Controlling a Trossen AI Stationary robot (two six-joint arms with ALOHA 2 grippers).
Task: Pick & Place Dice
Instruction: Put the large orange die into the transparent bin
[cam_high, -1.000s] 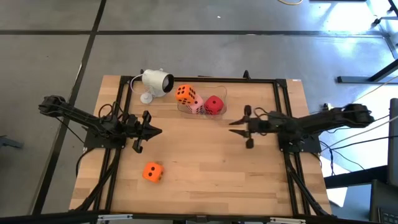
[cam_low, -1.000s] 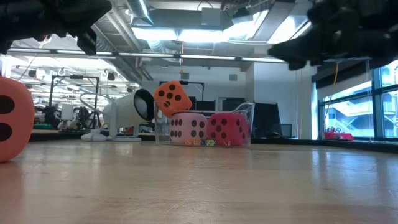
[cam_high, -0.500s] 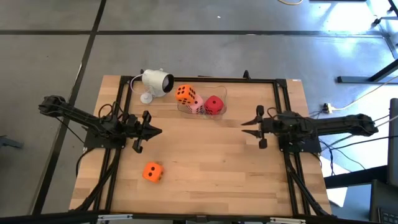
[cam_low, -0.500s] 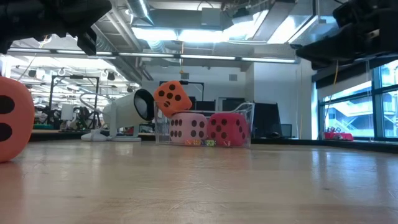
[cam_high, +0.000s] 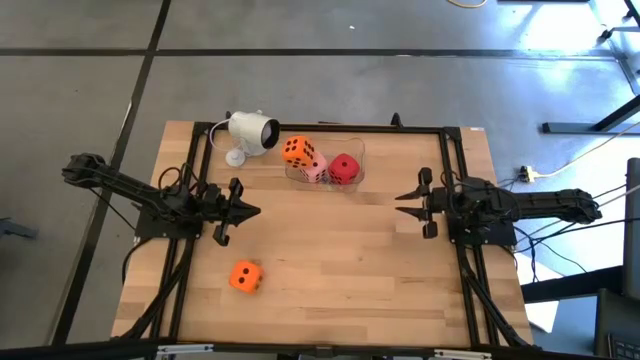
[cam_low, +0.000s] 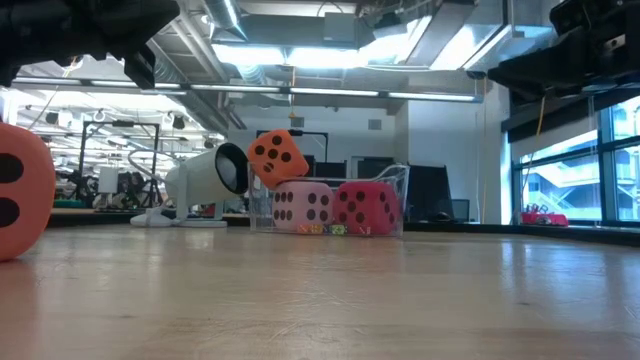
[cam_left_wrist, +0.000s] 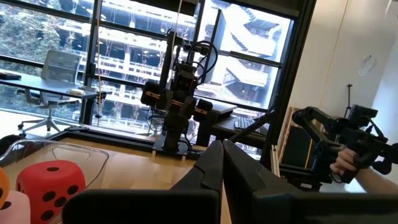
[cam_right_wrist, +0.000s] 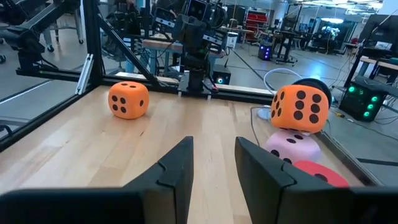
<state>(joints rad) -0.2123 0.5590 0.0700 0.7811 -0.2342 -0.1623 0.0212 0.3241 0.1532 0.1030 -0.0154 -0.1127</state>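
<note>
One orange die (cam_high: 245, 276) lies alone on the wooden table near its front left. A second orange die (cam_high: 296, 151) rests tilted on top of the pale pink die (cam_high: 316, 168). The pink die sits beside the red die (cam_high: 343, 168) in a clear container (cam_high: 357, 150) at the far middle. My left gripper (cam_high: 255, 210) hangs shut over the left half of the table, with nothing in it. My right gripper (cam_high: 399, 197) hovers level above the right half, pointing at the table's left side, open with a narrow empty gap (cam_right_wrist: 213, 162).
A white camera (cam_high: 250, 131) on a small stand sits at the far left, close to the container. A black frame rail (cam_high: 330, 128) runs along the table's far edge and down both sides. Bare wood lies between the two grippers.
My right gripper has drawn back toward the table's right edge, away from the container, staying level with its gap unchanged. The dice have not moved.
</note>
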